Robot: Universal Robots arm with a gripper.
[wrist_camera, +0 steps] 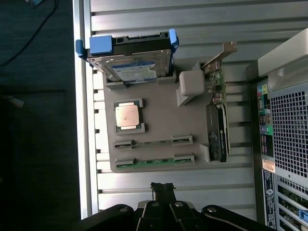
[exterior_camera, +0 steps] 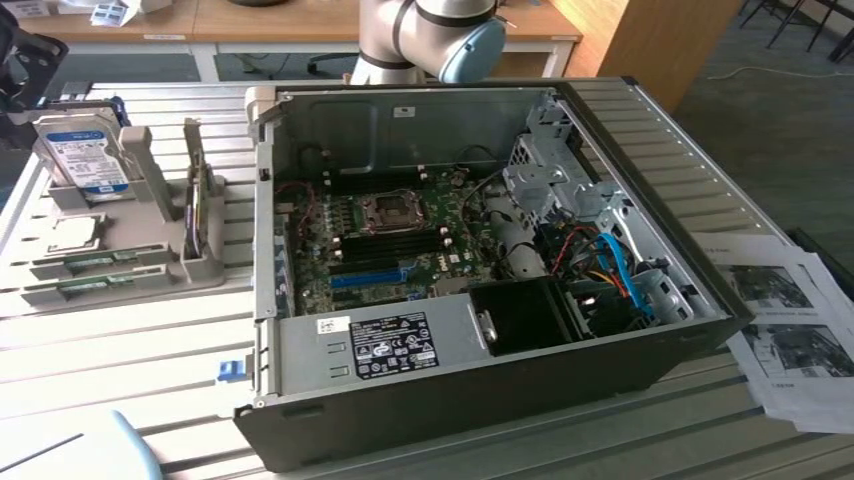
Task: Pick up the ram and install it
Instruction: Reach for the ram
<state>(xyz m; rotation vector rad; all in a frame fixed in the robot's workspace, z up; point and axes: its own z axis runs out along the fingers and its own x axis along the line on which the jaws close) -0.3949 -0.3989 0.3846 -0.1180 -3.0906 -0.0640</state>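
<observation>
1. Gripper (wrist_camera: pixel 163 186) has its two jaws pressed fully together and holds no object. It hangs above the slatted metal table (wrist_camera: pixel 192 29) and touches neither the table nor any part.
2. Gray tray (exterior_camera: pixel 140 275) lies on the table at the middle left of the exterior view, just beside the open computer case (exterior_camera: pixel 534 380).
3. The ram (wrist_camera: pixel 154 162) stands on its long edge in the outermost slot of the tray, on the side closest to the gripper's tips. In the exterior view this is the lower left part of the tray. It is well apart from the gripper.
4. A second ram stick (wrist_camera: pixel 153 141) sits in the next slot, parallel to the first one, near it but not touching.
5. Next to these slots, a square silvery processor chip (wrist_camera: pixel 127 116) rests in its own recess. At the far end of the tray a hard drive (wrist_camera: pixel 130 65) with blue brackets leans tilted in its holder.
6. An expansion card (wrist_camera: pixel 219 130) stands on its edge along the side of the tray nearest the case.
7. The case lies on its side in the centre of the exterior view, with the panel off. Its motherboard (exterior_camera: pixel 400 235) is visible inside, with a blue slot (exterior_camera: pixel 367 278) near its lower edge.
8. The robot arm (exterior_camera: pixel 427 35) is at the top centre of the exterior view, behind the case.
9. Printed papers (exterior_camera: pixel 787 320) lie on the table at the right edge.
</observation>
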